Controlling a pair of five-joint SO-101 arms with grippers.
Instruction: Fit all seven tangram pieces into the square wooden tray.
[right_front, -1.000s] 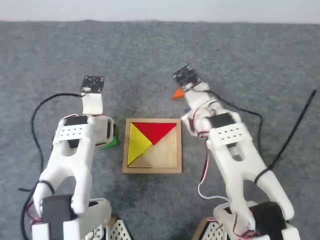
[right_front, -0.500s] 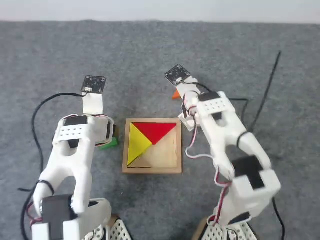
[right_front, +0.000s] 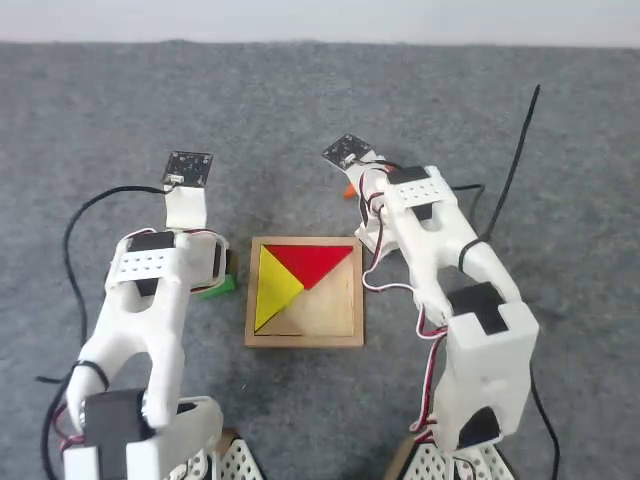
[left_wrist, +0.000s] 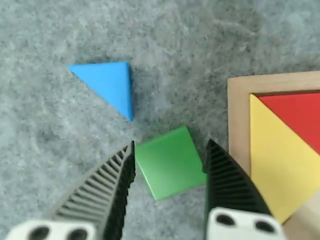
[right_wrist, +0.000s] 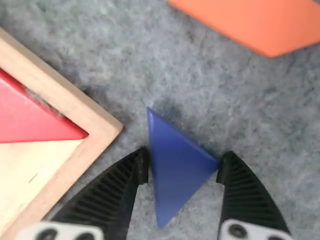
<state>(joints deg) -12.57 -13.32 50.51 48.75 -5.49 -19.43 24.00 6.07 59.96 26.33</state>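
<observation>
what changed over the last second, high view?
The right arm swung in toward the far right corner of the tray, folding up over its base. Its end effector sits astride the dark blue triangle, and the arm now covers most of the orange piece. Unchanged: left arm over the green square, tray, red triangle, yellow triangle.

Bright, even light — soft shadows, perhaps overhead.

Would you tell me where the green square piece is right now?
In the left wrist view, the green square lies between the left gripper's open fingers, beside the wooden tray's outer edge and the blue triangle.
</observation>
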